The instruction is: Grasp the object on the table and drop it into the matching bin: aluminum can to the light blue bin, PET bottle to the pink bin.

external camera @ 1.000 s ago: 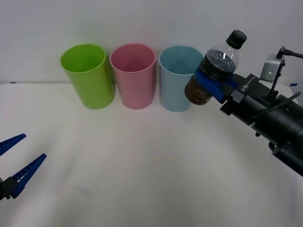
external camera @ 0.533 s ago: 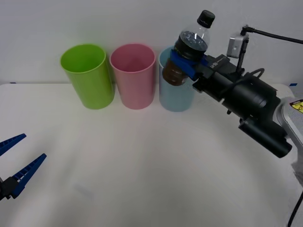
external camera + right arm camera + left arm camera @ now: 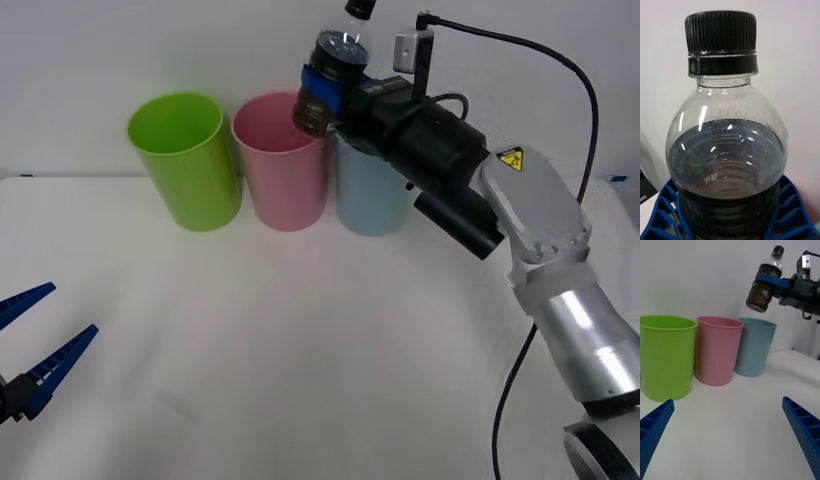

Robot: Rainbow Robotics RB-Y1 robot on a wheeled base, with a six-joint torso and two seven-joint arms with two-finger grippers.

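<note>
Carried leftward from over the blue bin (image 3: 372, 190), the bottle (image 3: 330, 80) now hangs above the pink bin (image 3: 283, 165) at the surface's (image 3: 300, 350) far edge, clamped upright in the right end effector (image 3: 340, 88) for dropping, while the left end effector (image 3: 30, 345) waits open at the near-left corner.

- The setting looks like a robotics lab or test bench, not a home.
- A plain white table (image 3: 300, 380) meets a bare white wall along its far edge.
- Three identical plastic bins stand in a row near that far edge: lime green bin (image 3: 187, 160), pink bin (image 3: 283, 175), light blue bin (image 3: 368, 195).
- A silver-grey and black robot arm (image 3: 440, 170) carries a yellow warning sticker (image 3: 508, 157) and loose cabling.
</note>
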